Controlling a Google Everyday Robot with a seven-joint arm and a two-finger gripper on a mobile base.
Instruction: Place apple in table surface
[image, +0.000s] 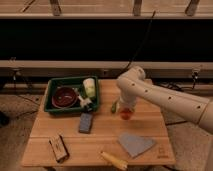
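The apple (126, 114) is a small orange-red fruit seen against the light wooden table surface (105, 140), right of the middle. My gripper (125, 106) hangs from the cream arm (160, 97) that reaches in from the right. It is directly over the apple and hides the apple's top. I cannot tell whether the apple touches the wood.
A green tray (52, 95) at the back left holds a dark red bowl (65, 96) and a pale cup (89, 87). A green pepper (114, 106) lies just left of the apple. A dark block (86, 122), a brown block (59, 148), a corn cob (115, 160) and a grey cloth (136, 144) lie nearer the front.
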